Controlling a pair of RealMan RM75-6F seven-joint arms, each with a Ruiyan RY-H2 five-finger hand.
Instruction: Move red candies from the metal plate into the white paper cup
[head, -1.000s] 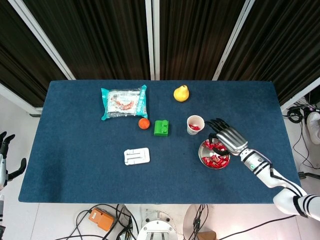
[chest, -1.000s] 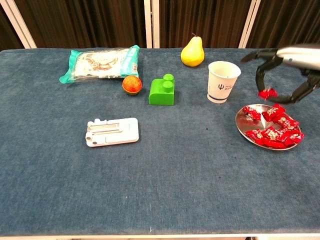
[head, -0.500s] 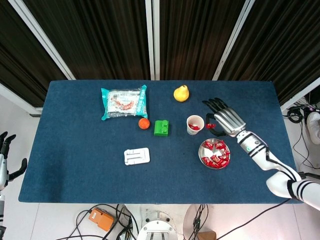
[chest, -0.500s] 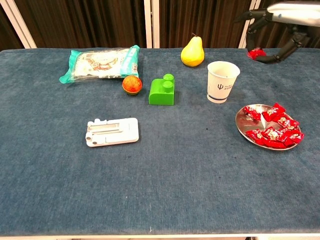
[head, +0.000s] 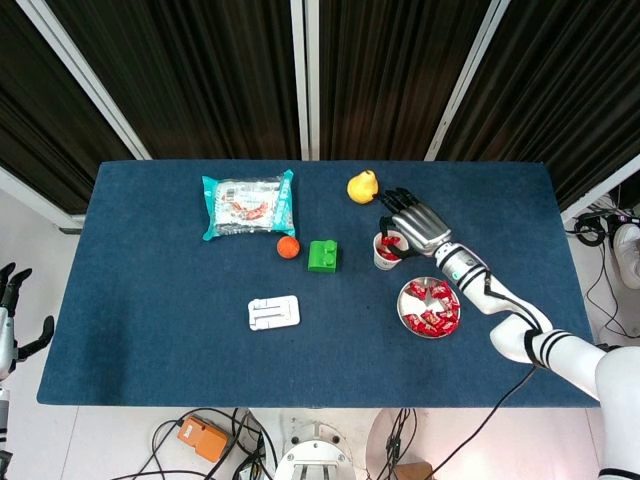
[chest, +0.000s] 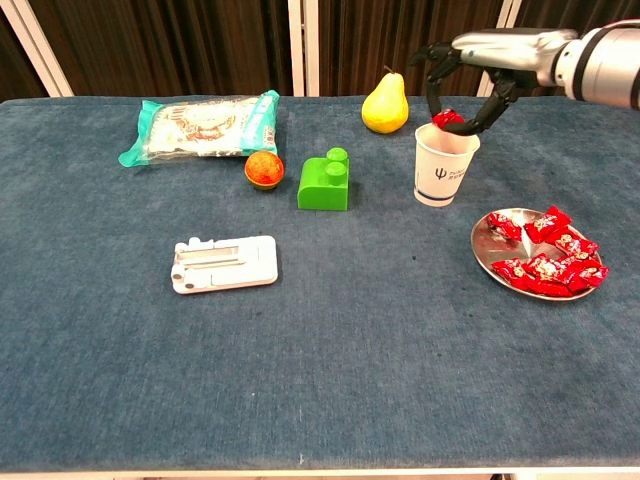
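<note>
dark curtains hang behind a blue cloth-covered bench, which carries everything, largest first: a sealed snack bag at the back left, a metal plate at the right, a white phone stand nearer the front, a white paper cup just left of and behind the plate, a yellow pear, a green block and a small orange ball.

the right hand hangs directly over the cup's mouth, with a single red candy pinched between thumb and finger just above the rim. the left hand hangs off the bench's left edge, holding nothing, fingers apart.

more red candies are piled on the plate, and the head view shows red inside the cup.

each candy looks light, with a crinkly, slippery wrapper round a firmer middle; a pinch across the body should hold better than one on the twisted ends.

a second ago the right hand was low beside the plate with its candy; half a second ago it was high and right of the cup. now it is over the cup.
</note>
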